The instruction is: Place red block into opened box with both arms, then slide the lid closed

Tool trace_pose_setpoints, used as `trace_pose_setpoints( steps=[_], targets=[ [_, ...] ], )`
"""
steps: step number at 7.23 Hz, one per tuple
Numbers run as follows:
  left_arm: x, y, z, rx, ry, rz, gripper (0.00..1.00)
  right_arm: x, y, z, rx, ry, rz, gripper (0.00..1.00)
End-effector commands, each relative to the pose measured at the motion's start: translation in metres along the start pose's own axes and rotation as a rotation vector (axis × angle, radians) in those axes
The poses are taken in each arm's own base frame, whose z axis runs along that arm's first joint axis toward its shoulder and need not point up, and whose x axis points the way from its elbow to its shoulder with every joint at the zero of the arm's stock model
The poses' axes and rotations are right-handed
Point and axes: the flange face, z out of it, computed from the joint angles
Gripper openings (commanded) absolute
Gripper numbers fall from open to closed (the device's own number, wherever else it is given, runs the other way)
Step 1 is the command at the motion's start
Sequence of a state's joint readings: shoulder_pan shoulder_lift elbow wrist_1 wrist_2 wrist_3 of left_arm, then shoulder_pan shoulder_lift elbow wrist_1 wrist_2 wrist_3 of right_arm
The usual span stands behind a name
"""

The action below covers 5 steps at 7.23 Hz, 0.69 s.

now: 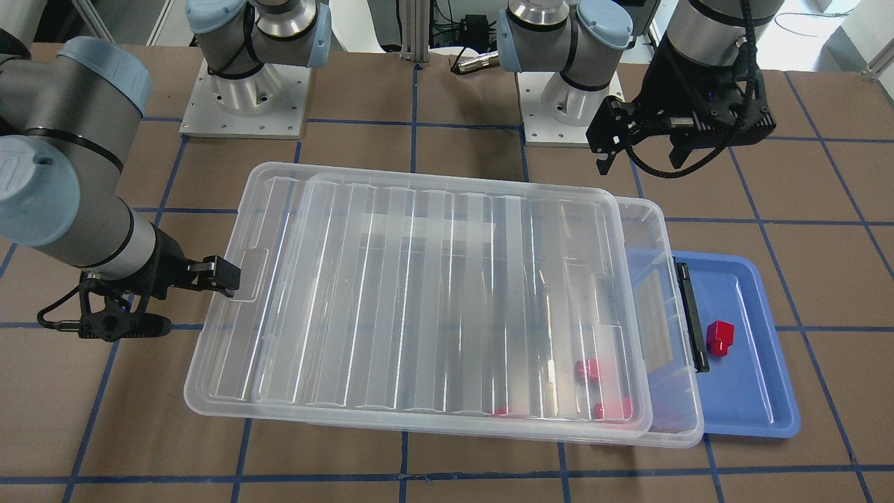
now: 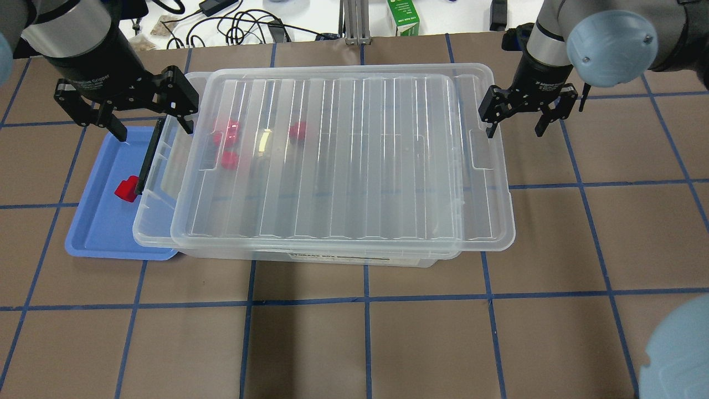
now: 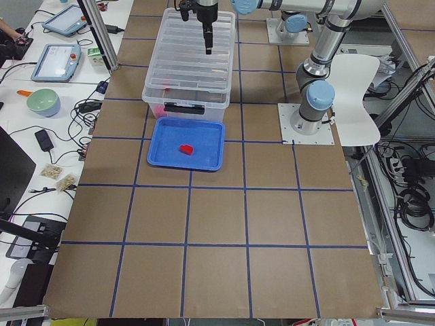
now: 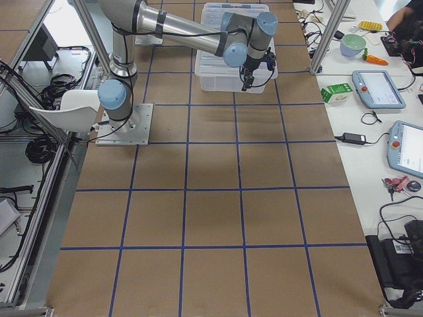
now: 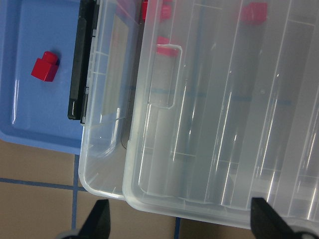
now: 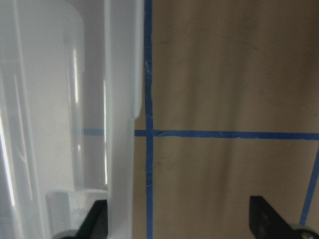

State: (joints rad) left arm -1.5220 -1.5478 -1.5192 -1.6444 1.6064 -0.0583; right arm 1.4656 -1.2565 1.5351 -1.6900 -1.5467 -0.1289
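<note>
Red block [image 2: 127, 189] lies in the tray [image 2: 94, 233] just beside the box [image 2: 154, 224], so lower the open, empty left end effector [image 2: 154, 130] squarely over it while the open, empty right end effector [image 2: 515, 132] moves at the far edge of the lid [image 2: 343, 160].

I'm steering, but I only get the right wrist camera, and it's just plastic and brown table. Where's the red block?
Observer: A red block lies on a blue tray, outside the box, next to its short end.
Operator: Is the box open enough?
Observer: Only a strip. The lid covers most of the box, and the gap is at the tray end.
Operator: Is anything inside?
Observer: Yes, a few red pieces show through the lid near that end.
</note>
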Motion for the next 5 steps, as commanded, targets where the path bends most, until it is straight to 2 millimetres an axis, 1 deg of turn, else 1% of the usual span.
trace_pose_setpoints(
  steps=[1,2,3,5],
  targets=[
    [0.0,0.0,0.0,0.001,-0.001,0.0,1.0,0.026,-0.002,-0.003,0.0,0.013,-0.015,1.0],
    [0.0,0.0,-0.001,0.002,-0.001,0.0,1.0,0.037,-0.002,-0.004,0.002,0.011,-0.023,1.0],
    [0.0,0.0,-0.001,0.002,-0.001,0.0,1.0,0.055,-0.003,-0.006,0.004,0.008,-0.02,1.0],
    [0.0,0.001,-0.001,0.001,-0.001,0.0,1.0,0.076,-0.003,-0.007,0.007,0.005,-0.038,1.0]
  ],
)
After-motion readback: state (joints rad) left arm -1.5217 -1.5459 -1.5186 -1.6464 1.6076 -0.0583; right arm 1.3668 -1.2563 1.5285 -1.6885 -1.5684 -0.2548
